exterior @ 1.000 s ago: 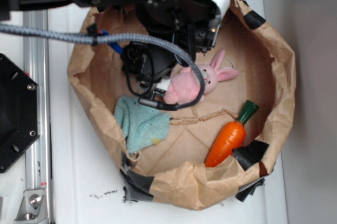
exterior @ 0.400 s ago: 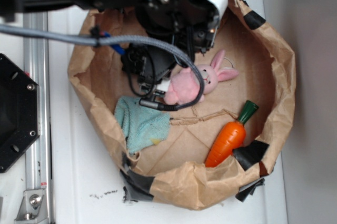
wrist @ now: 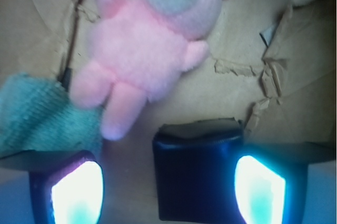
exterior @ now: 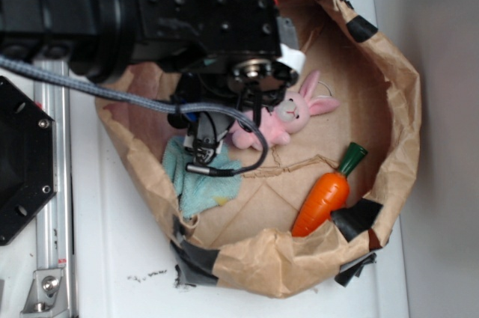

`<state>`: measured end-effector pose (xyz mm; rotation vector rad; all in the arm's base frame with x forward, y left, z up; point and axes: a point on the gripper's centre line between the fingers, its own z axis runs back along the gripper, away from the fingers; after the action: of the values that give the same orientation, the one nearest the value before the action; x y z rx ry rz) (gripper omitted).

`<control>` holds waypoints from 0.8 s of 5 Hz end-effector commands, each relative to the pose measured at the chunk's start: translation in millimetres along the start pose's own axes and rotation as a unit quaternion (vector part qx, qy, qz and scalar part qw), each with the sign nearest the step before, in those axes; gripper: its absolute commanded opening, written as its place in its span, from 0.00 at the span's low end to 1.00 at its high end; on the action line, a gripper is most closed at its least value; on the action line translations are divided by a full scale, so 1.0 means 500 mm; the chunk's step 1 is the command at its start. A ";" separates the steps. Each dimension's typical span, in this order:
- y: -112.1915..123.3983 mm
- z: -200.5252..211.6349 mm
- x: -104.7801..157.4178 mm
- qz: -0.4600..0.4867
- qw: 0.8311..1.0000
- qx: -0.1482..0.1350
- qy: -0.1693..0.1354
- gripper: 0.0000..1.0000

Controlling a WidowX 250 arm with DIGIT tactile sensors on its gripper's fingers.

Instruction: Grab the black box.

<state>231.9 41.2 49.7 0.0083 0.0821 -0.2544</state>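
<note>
In the wrist view the black box [wrist: 197, 174] lies on the brown paper floor between my two glowing fingers [wrist: 78, 192], close against the right one and well apart from the left. My gripper [wrist: 168, 192] is open, with a wide gap left of the box. In the exterior view the arm [exterior: 150, 11] covers the box, so it is hidden there, but part of the gripper shows under the arm.
A pink plush bunny [wrist: 142, 58] lies just beyond the box, also seen in the exterior view as the bunny [exterior: 288, 116]. A teal cloth [wrist: 45, 113] is at the left. An orange carrot [exterior: 323, 200] lies inside the paper rim [exterior: 397, 108]. A black hexagonal plate [exterior: 22, 157] sits outside.
The arm has swung down and left over the paper bowl, now covering the spot left of the bunny. Bunny, cloth and carrot have not moved.
</note>
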 end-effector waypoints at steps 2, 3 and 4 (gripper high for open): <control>0.054 0.020 -0.019 -0.007 0.998 -0.003 -0.056 1.00; 0.075 0.035 -0.033 -0.002 0.997 -0.001 -0.072 1.00; 0.079 0.039 -0.039 -0.001 0.996 0.014 -0.092 1.00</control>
<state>222.8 79.7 59.6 -0.0200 -0.0541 -0.2675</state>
